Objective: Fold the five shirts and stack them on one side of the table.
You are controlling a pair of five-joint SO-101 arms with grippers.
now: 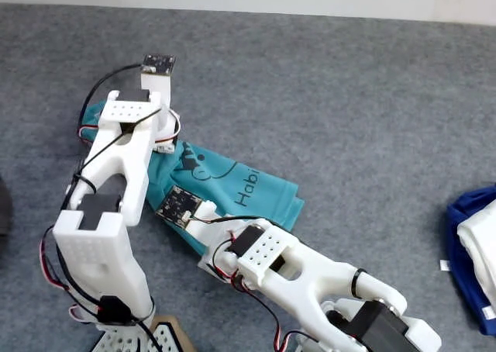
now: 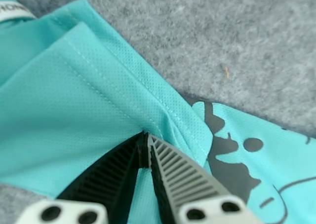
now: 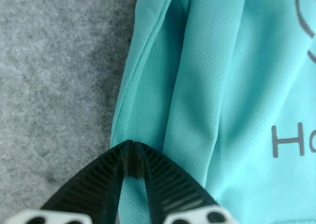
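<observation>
Evidently early: teal shirt (image 1: 232,185), centre-left, half-folded, clamped by left end effector (image 2: 146,147) and right end effector (image 3: 131,157); blue shirt (image 1: 469,243), right edge, pending.

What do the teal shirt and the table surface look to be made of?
The teal shirt looks like thin sports mesh knit, probably polyester, matte: tiny pinholes and stitched seams show in both wrist views. The table surface looks like grey felt or short-pile carpet, going by its fuzzy, mottled fibres.
</observation>
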